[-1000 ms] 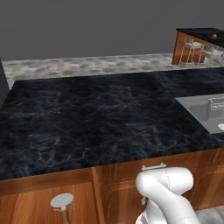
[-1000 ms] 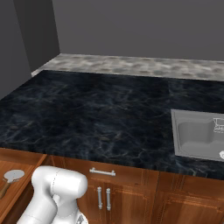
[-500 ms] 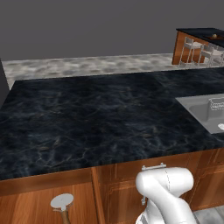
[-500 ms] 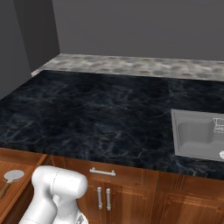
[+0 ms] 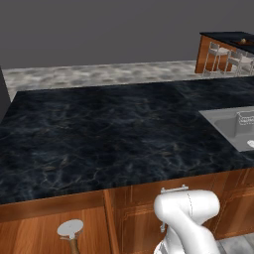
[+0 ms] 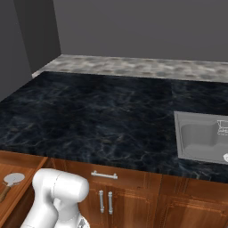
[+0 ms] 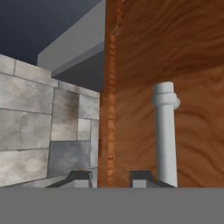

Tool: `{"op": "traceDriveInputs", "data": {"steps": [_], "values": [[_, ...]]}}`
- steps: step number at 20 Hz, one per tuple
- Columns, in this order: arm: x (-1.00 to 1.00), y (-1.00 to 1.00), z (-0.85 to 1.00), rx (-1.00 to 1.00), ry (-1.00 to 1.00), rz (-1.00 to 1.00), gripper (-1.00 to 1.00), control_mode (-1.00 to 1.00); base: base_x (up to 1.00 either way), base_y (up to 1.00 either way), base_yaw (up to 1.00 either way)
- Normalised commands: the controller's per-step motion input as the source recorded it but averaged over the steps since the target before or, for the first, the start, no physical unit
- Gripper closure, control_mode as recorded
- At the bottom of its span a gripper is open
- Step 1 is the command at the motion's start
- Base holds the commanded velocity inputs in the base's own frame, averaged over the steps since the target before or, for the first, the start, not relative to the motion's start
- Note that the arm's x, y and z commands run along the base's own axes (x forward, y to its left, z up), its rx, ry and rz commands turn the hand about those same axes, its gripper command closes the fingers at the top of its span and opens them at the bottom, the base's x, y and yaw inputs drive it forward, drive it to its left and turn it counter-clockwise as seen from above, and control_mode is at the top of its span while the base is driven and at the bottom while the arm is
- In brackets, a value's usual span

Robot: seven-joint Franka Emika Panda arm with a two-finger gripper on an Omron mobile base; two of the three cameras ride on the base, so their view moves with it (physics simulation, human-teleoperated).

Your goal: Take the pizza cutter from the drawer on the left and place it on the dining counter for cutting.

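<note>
1. Gripper (image 7: pixel 111 178) low beside the cabinetry, fingertips (image 7: pixel 81 177) parted a little, nothing clamped between them.
2. Straight ahead of the gap: the edge of a reddish-brown wooden panel (image 7: pixel 175 61).
3. Just beside the right-hand tip in the hand view: a silver bar handle (image 7: pixel 165 131), fixed to that panel, outside the jaws.
4. Off the other tip: grey stone tiles (image 7: pixel 30 127).
5. Pizza cutter (image 5: pixel 69 230) lying in the open drawer (image 5: pixel 34 233), left of the arm (image 5: pixel 186 213), apart from the fingers.
6. Dining counter (image 5: pixel 225 36) far ahead and right, beyond the sink (image 5: pixel 225 126).
</note>
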Motion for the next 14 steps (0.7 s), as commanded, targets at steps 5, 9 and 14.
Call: {"op": "traceDriveInputs", "data": {"steps": [5, 9, 14], "values": [[0.00, -0.01, 0.00, 0.00, 0.00, 0.00, -1.00, -1.00, 0.00, 0.00, 0.00], [-0.23, 0.02, 0.00, -0.02, -0.01, 0.00, -1.00, -1.00, 0.00, 0.00, 0.00], [-0.60, 0.07, 0.29, -0.06, -0.06, 0.01, -1.00, -1.00, 0.00, 0.00, 0.00]]}}
